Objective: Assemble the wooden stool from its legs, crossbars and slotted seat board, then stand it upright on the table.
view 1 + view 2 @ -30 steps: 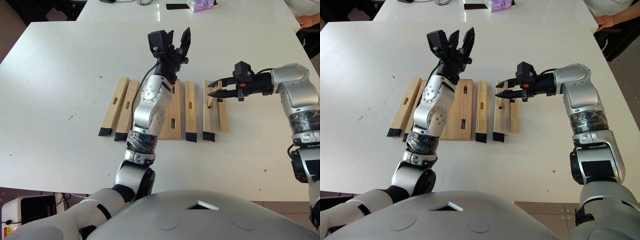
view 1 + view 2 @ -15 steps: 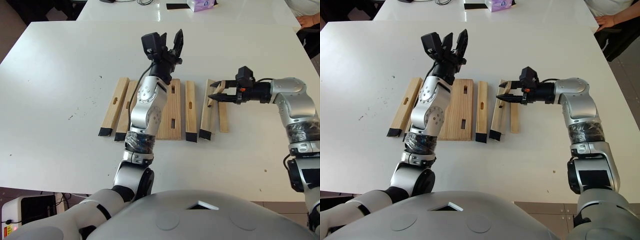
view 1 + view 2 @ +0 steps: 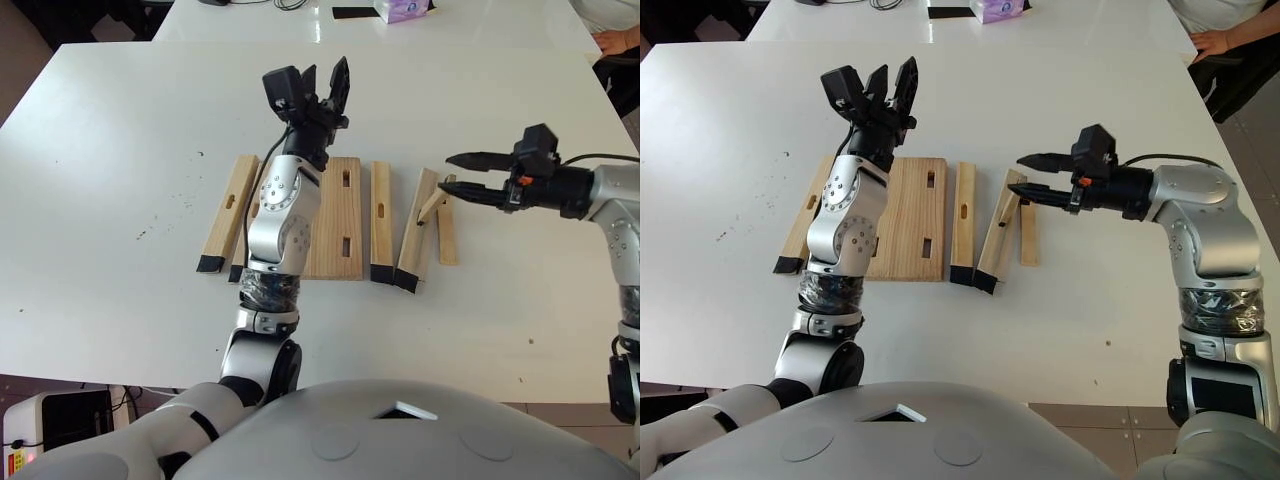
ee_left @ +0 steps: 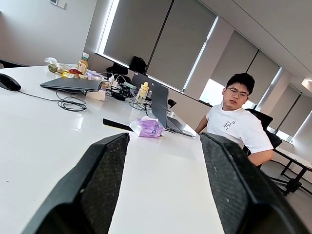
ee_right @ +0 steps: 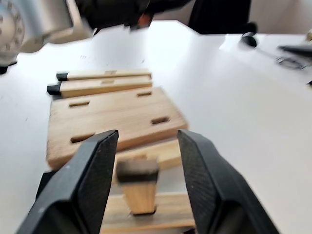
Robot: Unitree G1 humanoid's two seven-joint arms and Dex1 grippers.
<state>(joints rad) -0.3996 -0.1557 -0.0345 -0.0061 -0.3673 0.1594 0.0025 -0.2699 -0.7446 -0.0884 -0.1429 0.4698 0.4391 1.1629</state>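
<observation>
Stool's nowhere near built. All the parts lie in a row around the middle of the table. The seat is flat in the centre with legs on both sides of it. The rightmost leg lies skewed, and a short crossbar stands plugged into its slot.

The right claw hangs out toward the table's right edge. It's spread wide with nothing in it, and its tips point at the crossbar's top end from just beside it. Whether the lower finger touches it is hard to tell. The left claw is up above the seat's far edge, also spread wide and empty.

Handling guess: these are light, stiff bits of smooth wood, so they'll probably skate on that glossy top if nudged. The flat ones give the fingers little to get under. The standing crossbar looks like the easy pick: pinch it across its narrow width close to the top end. For the seat, the best bet is grabbing a long edge, since its face is too wide to span.
</observation>
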